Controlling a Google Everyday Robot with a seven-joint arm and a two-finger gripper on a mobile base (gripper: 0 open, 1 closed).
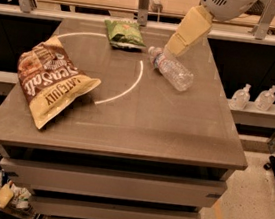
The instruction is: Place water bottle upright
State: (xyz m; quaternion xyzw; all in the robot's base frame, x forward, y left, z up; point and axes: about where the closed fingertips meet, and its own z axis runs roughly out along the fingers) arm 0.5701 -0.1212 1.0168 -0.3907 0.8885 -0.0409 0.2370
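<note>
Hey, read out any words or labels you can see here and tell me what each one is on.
"SeaSalt": big pale letters on the brown chip bag.
Dark print on that bag's yellow end: too blurred to read.
Green bag: print unreadable.
Water bottle label, bottle lying on its side with the claw by its cap end: unreadable.
Pump bottles: nothing readable.

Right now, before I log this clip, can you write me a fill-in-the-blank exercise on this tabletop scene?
1. The water bottle lies on its ____, not upright.
2. The gripper hangs beside the bottle's ____ end.
3. The small snack bag at the back of the table is ____ in colour.
4. ____ clear pump bottles stand off to the table's right.

Missing words: side; cap; green; two.
</note>
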